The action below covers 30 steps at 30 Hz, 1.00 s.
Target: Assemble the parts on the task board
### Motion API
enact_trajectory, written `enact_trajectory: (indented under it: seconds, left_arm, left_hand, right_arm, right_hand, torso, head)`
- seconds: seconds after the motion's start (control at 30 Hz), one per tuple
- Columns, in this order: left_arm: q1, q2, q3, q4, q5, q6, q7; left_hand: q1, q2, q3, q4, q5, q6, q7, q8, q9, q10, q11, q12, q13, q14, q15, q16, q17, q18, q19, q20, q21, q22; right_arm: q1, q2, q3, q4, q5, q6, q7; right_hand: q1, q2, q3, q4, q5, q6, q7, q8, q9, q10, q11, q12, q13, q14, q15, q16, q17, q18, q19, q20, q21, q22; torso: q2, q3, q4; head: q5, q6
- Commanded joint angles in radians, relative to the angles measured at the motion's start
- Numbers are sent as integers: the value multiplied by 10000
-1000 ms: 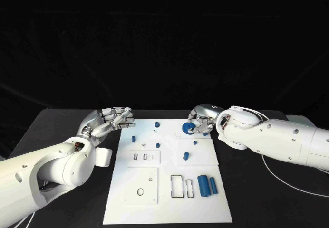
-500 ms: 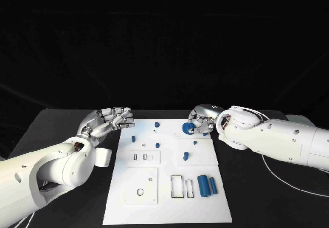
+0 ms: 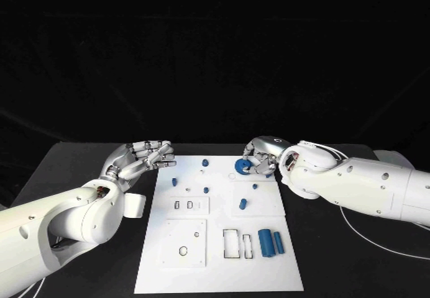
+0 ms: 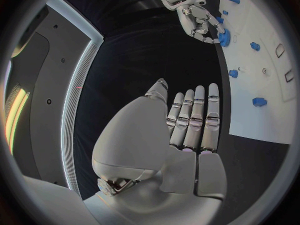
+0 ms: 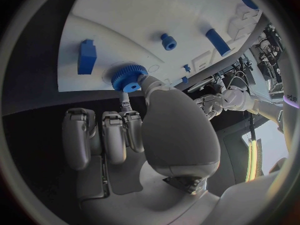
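A black table under a dark backdrop carries the white board down the middle of the head view. In that view the right hand, above centre and just right of the board's top edge, pinches a blue gear over the board's upper right corner; against the picture a second ago the hand and gear have crept slightly toward the left of the frame and the forearm has swung in a little, while the loose parts lie as they did. I judge the gear is just starting to be carried left rather than already set. The left hand, left of the board's upper corner, holds nothing, fingers apart and lightly curled, unmoved. Two blue cylinders lie in the lower right of the board, a slanted part sits near centre. In the left wrist view the left hand fills the middle with fingers straight, side by side and empty; at the upper right the right hand holds the gear at the board's edge. In the right wrist view the right hand rises from the bottom, thumb and a fingertip on the gear, which sits at the board edge left of centre; whether it touches the board I cannot tell. A blue block stands just beside it to the left.
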Motion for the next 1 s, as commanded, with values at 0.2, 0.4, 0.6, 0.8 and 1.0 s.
enact_trajectory:
  seconds: [0.2, 0.4, 0.6, 0.8, 1.0]
  left_arm:
    - [10, 18, 8, -4, 26, 223, 31]
    - [11, 38, 8, -18, 26, 229, 32]
    - [11, 86, 8, -40, 26, 253, 35]
    - [11, 109, 8, -75, 26, 251, 40]
    - [11, 142, 9, -92, 25, 260, 38]
  left_hand:
    - [-24, -43, 33, 11, -46, -68, 323, -31, -9, 16, 62, -74, -8, -53, -11, -74, 14, 139, 58, 26, -57, -17]
    - [-20, -41, 35, 8, -46, -66, 320, -31, -9, 18, 61, -75, -7, -54, -11, -77, 15, 139, 57, 27, -58, -17]
    - [-20, -41, 35, 8, -46, -66, 320, -31, -9, 18, 61, -75, -7, -54, -11, -77, 15, 139, 57, 27, -58, -17]
    - [-8, -37, 44, -1, -44, -62, 311, -32, -9, 24, 56, -80, -5, -56, -12, -85, 20, 140, 56, 28, -64, -19]
    - [-3, -37, 46, -4, -44, -61, 310, -32, -9, 26, 55, -81, -4, -57, -12, -87, 21, 140, 56, 29, -65, -20]
  right_arm:
    - [-9, -128, 39, 1001, -1111, -1262, -703]
    - [16, 196, 60, 1478, -1853, -1577, -771]
    - [-33, 928, 53, 1112, -2255, -1614, -744]
    - [-173, 1541, 40, 617, -2372, -1558, -761]
    - [-339, 2014, 33, 215, -2429, -1455, -725]
  right_hand:
    - [-270, 25, 61, 43, -96, 359, -295, 48, 115, 587, -87, 67, 2043, 1040, -82, 48, 2549, -164, 380, -94, 161, 1584]
    - [-278, 30, 86, 28, -85, 351, -302, 33, 112, 610, -94, 99, 2072, 1049, -84, 59, 2588, -200, 462, -97, 276, 1714]
    - [-275, 15, 114, 3, -95, 331, -304, 7, 107, 601, -98, 84, 2060, 1046, -86, 56, 2578, -206, 477, -100, 297, 1738]
    - [-267, -5, 127, -14, -103, 328, -304, -3, 106, 600, -100, 82, 2059, 1045, -88, 55, 2573, -214, 495, -102, 322, 1765]
    - [-258, -40, 157, -36, -110, 287, -289, -43, 96, 582, -93, 57, 2039, 1043, -87, 52, 2563, -213, 495, -104, 321, 1766]
  torso:
    - [-2, -3, -18]
    - [-3, -13, 6]
    - [-3, -22, 29]
    - [6, -22, 15]
    - [2, -11, 26]
  head:
    - [39, 30]
    - [60, 35]
    - [72, 68]
    - [72, 87]
    - [91, 85]
